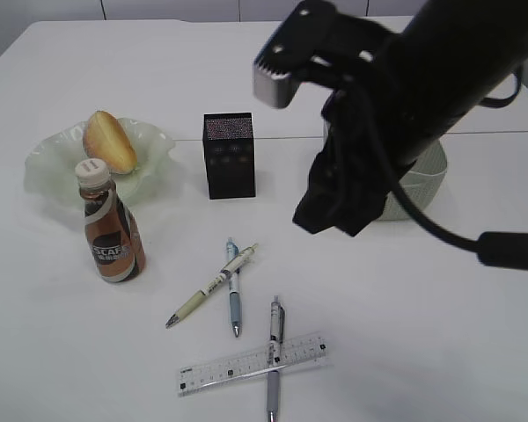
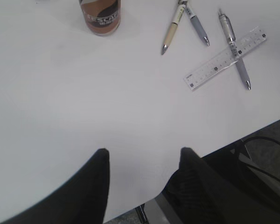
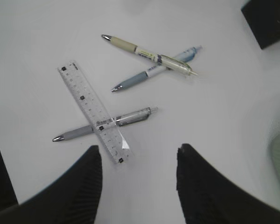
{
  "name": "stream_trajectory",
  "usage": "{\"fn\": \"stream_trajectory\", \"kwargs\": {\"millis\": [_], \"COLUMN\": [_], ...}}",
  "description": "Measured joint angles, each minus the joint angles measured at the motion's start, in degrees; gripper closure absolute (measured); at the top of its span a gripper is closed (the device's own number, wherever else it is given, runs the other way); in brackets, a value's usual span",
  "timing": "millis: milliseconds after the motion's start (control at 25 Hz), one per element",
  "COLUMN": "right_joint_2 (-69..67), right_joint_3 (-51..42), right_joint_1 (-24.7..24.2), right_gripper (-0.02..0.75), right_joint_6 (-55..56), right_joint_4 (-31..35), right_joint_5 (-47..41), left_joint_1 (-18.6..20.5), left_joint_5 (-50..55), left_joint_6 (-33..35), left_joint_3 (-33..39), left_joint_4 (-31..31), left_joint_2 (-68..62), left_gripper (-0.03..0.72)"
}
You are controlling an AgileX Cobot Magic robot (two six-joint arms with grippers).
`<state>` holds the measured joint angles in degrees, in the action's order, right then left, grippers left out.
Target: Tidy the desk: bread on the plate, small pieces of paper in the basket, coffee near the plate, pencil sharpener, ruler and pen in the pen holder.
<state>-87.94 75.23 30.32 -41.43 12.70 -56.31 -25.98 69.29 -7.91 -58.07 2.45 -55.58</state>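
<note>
Only the exterior view shows the bread [image 1: 110,141] on the plate [image 1: 53,163], left of the pen holder [image 1: 229,155]. Three pens, one ruler [image 1: 252,363] lie before it. Both grippers [image 2: 142,161] [image 3: 137,158] half-open, empty.

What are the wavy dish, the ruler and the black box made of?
The dish looks like pale green glass: translucent, glossy, ruffled rim. The ruler seems to be clear plastic, since the table and a pen show through. The black box looks like metal mesh, judging by its fine holes, though that is uncertain.
</note>
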Motion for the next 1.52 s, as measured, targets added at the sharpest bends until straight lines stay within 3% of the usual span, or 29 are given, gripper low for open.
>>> {"fn": "stream_trajectory", "kwargs": {"millis": [360,720,1520], "right_joint_2": [-10.8,-20.8,-32.9], "right_joint_3": [0.0,0.4,9.6], "right_joint_1": [6.3,11.3,11.8], "right_gripper": [0.357,0.357,0.357], "right_joint_6": [-13.7,-15.9,-17.7], "right_joint_4": [1.7,2.0,-0.4], "right_joint_5": [2.9,4.0,2.7], "left_joint_1": [0.0,0.0,0.0], "left_joint_5": [-0.1,-1.0,-1.5], "left_joint_6": [0.0,0.4,0.8], "left_joint_3": [0.0,0.0,0.0], "left_joint_4": [-0.5,-0.5,-0.5], "left_joint_2": [0.0,0.0,0.0], "left_gripper": [0.328,0.337,0.344]}}
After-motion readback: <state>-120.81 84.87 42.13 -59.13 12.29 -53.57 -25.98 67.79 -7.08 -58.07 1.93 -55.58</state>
